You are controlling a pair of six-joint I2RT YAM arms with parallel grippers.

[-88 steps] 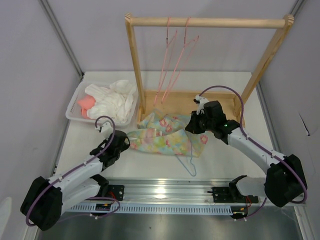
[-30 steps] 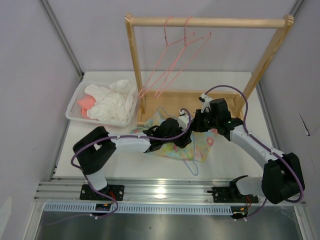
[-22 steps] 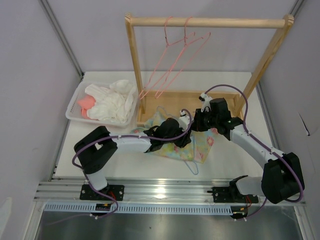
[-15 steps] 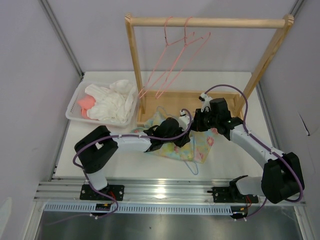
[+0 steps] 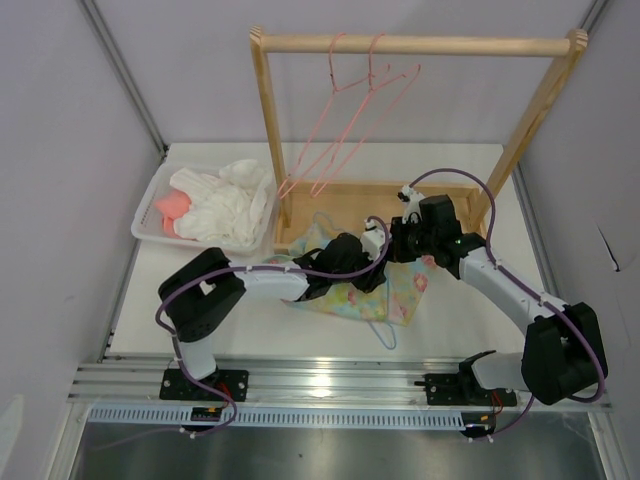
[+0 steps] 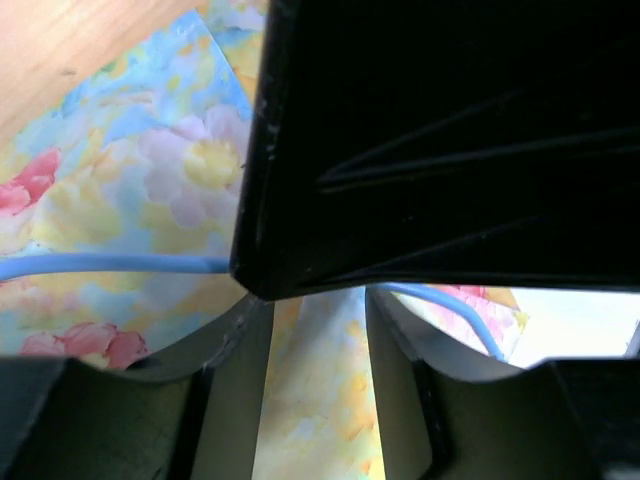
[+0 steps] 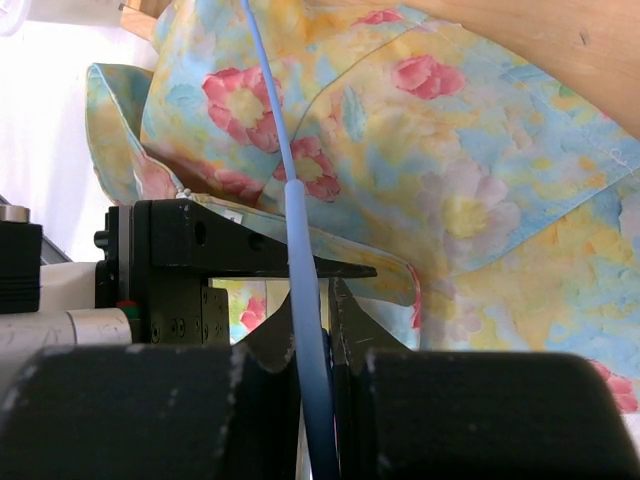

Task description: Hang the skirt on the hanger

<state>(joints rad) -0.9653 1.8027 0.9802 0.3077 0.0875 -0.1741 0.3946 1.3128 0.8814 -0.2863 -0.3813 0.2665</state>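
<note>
Left arm [image 5: 265, 283] swung to frame centre | left tool [image 6: 318, 312] apart over skirt [image 6: 150, 170] | right tool [image 7: 312, 335] clamped on hanger [image 7: 290, 200] | pinch one layer, slide wire in.

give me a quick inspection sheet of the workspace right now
surface: white table, skirt lying on it
job's things: skirt bunched by the base of the wooden rack; blue hanger wire lies across it
clutter: tray holding white cloth and pink cloth; pink hangers on the rack
grippers: right gripper shut on the hanger; left gripper open over the skirt
cables: purple cables loop along both arms
surroundings: grey walls; nothing seen in the way
</note>
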